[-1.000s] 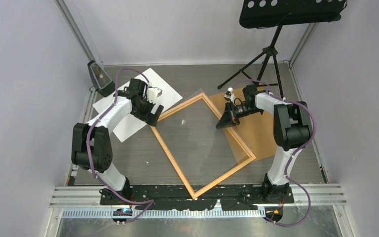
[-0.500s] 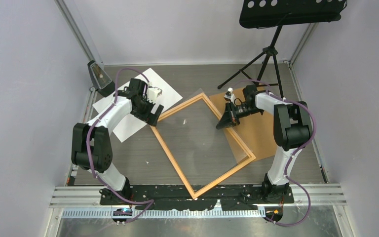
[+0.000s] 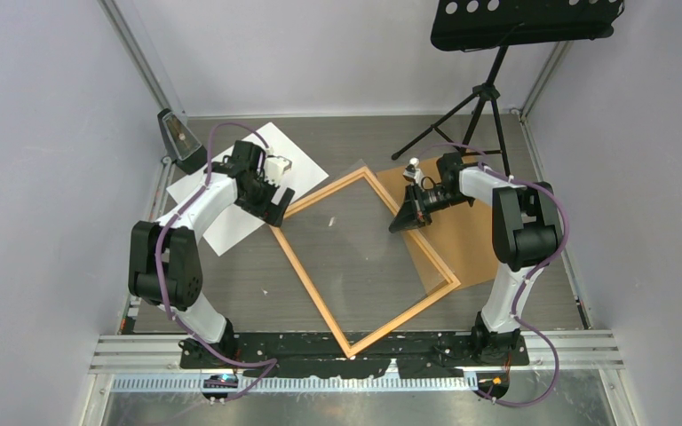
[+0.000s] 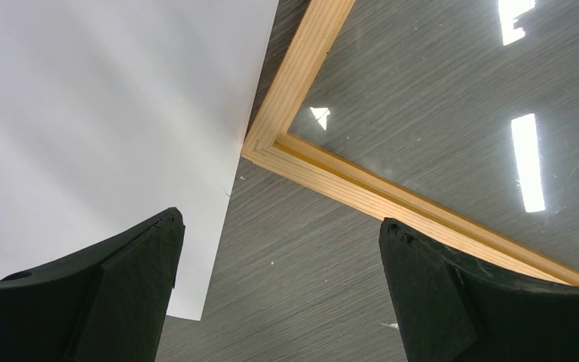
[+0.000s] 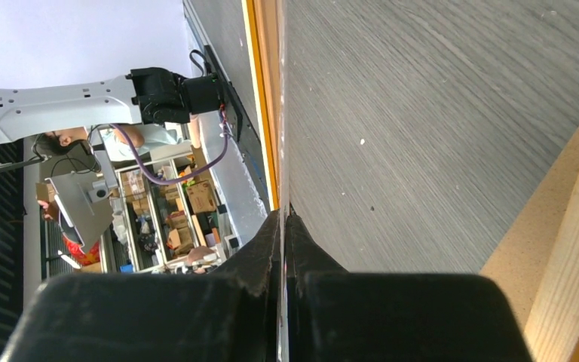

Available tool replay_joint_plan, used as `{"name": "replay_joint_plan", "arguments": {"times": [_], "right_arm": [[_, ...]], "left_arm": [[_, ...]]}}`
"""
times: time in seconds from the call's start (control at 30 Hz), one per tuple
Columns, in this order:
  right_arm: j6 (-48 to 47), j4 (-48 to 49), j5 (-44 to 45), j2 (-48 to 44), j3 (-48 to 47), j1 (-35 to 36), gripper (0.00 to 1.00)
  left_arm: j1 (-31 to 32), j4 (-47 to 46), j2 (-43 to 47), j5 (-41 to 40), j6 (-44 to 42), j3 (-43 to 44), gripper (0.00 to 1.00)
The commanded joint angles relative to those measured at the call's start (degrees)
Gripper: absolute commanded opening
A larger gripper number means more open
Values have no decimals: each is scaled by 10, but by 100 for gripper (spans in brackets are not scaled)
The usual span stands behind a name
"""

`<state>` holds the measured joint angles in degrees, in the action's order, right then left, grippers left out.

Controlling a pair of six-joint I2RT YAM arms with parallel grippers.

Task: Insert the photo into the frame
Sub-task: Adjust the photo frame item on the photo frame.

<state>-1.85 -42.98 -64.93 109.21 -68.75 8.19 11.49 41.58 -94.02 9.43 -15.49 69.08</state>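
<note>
Orange wood of the frame forms a diamond mid-picture in the top view, the photo white side up at upper left, the left claw over the frame's left corner. From the left wrist, its jaws stand wide apart, empty, above photo edge and frame corner; from the right wrist, the right claw is pinched tight on the edge of the clear sheet.

A robotics lab is showing itself: plain walls are enclosing a grey tabletop, a left arm and a right arm are sitting bolted by a metal rail, a tripod is standing behind, and shelves are holding boxes outside.
</note>
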Motion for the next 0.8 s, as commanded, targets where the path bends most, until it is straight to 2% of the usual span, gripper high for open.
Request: {"name": "replay_joint_plan", "arguments": {"times": [0.0, 0.47, 0.77], "right_arm": [[-8, 12, 9, -20, 5, 8, 6], [-37, 43, 54, -14, 5, 16, 6], [-44, 62, 94, -12, 15, 19, 11]], "left_arm": [[-4, -5, 5, 3, -4, 17, 99], [-4, -7, 12, 6, -6, 11, 99], [1, -9, 22, 31, 9, 15, 99]]}}
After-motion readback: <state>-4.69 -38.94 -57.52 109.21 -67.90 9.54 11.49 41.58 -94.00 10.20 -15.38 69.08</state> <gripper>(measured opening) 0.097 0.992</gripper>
